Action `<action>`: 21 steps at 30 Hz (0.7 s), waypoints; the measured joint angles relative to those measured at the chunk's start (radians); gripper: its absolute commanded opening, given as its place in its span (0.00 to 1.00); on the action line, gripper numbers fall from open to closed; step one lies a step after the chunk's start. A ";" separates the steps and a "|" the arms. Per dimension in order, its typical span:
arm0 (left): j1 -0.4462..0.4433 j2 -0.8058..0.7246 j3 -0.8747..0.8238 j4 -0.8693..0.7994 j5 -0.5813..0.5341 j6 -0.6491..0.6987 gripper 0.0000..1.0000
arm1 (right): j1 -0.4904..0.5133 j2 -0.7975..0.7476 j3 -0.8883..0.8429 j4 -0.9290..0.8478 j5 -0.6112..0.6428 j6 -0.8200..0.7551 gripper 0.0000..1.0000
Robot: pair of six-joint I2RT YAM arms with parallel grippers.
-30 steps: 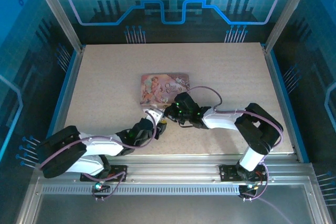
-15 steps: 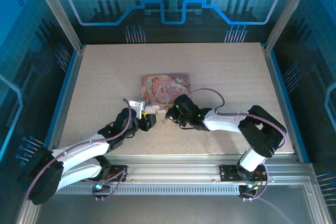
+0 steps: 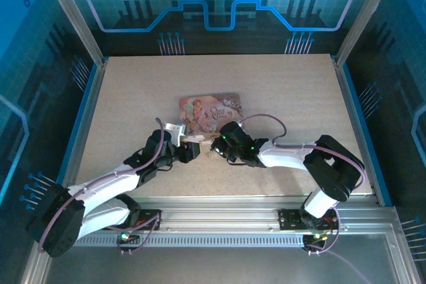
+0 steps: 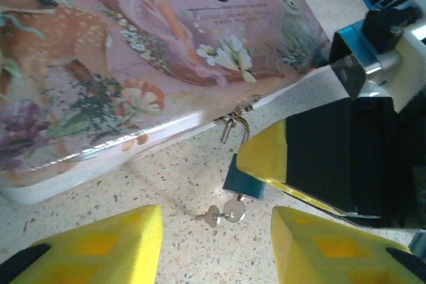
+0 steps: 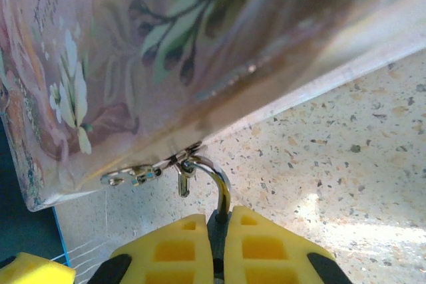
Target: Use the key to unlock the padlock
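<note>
Clearly the padlock (image 4: 243,184) is a small, stiff piece of metal. It hangs by its shackle (image 5: 225,187) from the hasp (image 5: 136,176) on the near edge of the pink tin (image 4: 133,64). The right pincer (image 5: 218,231) comes in from the right and is clamped on the padlock body, its yellow fingers pressed close around it. The key (image 4: 214,217) is already in the keyhole at the bottom of the padlock, with a second key hanging from it by a small ring. The left pincer stands apart and empty, with one finger on each side of the key.

I judge the key to be light, thin and slippery — hard to lift from a flat surface and easy to push away. The best hold seems to be across its wider head, near the small ring (image 4: 235,209), so that the blade can be turned in the keyhole. The tin is probably light too, so a strong pull on the padlock could drag it.
</note>
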 measured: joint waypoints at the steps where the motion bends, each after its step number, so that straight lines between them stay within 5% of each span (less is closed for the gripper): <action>1: 0.000 0.000 -0.012 0.019 0.006 0.015 0.48 | 0.001 0.002 0.005 -0.004 0.003 0.005 0.00; 21: 0.043 0.060 -0.032 0.122 0.056 0.078 0.49 | 0.074 -0.010 0.038 -0.103 0.191 0.201 0.00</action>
